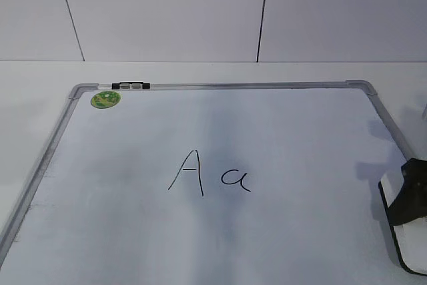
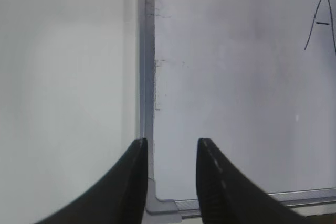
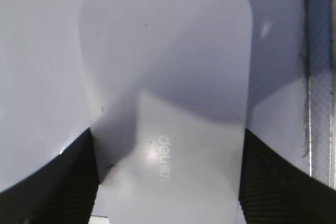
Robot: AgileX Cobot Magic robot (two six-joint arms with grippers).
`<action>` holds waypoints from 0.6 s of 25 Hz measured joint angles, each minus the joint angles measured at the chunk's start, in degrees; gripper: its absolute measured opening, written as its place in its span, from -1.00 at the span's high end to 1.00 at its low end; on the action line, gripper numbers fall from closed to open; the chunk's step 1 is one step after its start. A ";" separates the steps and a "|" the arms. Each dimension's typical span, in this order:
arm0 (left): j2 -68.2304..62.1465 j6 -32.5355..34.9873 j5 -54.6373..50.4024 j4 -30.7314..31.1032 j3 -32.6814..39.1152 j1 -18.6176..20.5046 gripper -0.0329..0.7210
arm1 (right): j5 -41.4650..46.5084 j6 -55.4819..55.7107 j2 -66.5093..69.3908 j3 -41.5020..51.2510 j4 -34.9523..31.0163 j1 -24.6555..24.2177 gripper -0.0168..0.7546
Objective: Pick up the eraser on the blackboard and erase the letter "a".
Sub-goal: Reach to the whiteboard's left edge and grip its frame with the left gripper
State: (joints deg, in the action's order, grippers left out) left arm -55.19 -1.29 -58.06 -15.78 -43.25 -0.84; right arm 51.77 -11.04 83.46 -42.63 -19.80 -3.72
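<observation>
The white eraser (image 3: 168, 77) is held just above the blackboard (image 1: 133, 165), a white board with a grey frame, close to its right edge (image 3: 310, 103). My right gripper (image 3: 167, 132) is shut on the eraser, its black fingers pressed against both long sides. In the exterior view the eraser (image 1: 410, 245) and the right gripper (image 1: 408, 198) sit at the lower right, partly cut off. The small letter "a" (image 1: 235, 178) is at mid-board, well left of the eraser. My left gripper (image 2: 172, 141) hangs open and empty over the board's near left corner (image 2: 157, 203).
A taller capital "A" (image 1: 189, 173) stands just left of the small letter and shows in the left wrist view (image 2: 323, 24). A round green sticker (image 1: 105, 99) and a short black-and-white marker (image 1: 131, 85) sit at the board's far left corner. White table surrounds the board.
</observation>
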 joint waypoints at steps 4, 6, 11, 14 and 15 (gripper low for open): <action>-6.82 0.00 0.74 -0.71 -2.65 0.00 0.27 | 2.06 -0.27 0.00 -2.05 0.60 0.00 -0.46; -9.25 0.00 1.46 -0.73 -3.83 -0.21 0.27 | 3.34 -0.27 0.00 -3.58 1.31 0.00 -0.46; -13.79 0.00 2.29 -0.89 -5.32 -0.97 0.27 | 6.50 1.88 0.00 -7.51 4.90 0.38 -0.46; -16.28 0.00 2.29 -1.11 -5.32 -1.32 0.27 | 8.03 4.87 0.77 -9.66 9.01 2.99 -0.46; -17.06 0.00 2.29 -1.11 -5.32 -1.32 0.27 | 8.69 6.00 1.51 -10.38 10.47 4.10 -0.46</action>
State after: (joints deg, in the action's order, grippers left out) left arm -72.24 -1.29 -55.77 -16.89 -48.57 -2.16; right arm 60.46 -5.04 84.97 -53.02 -9.33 0.39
